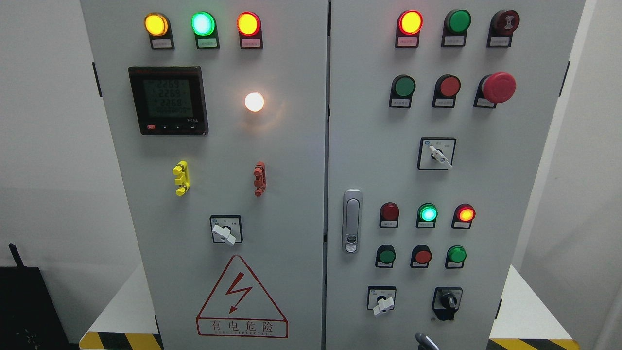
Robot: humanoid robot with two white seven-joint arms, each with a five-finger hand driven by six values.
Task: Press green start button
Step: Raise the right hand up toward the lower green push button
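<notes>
At bottom edge, robot hand point(426, 341) tip below red button; grip state indiscernible.

The cabinet front point(291, 160) faces me flat and unblocked, nothing standing before either door. On the right door, the red mushroom stop button point(498, 87) juts out furthest, crowding the red push button point(448, 86) beside it; the green push button point(404, 86) on the far side of that row has bare panel to its left and below. Lower down, the door handle point(352, 221) sticks out just left of the small lamps. A grey curved part point(426, 341) pokes up at the bottom edge; I can't tell what it is.
</notes>
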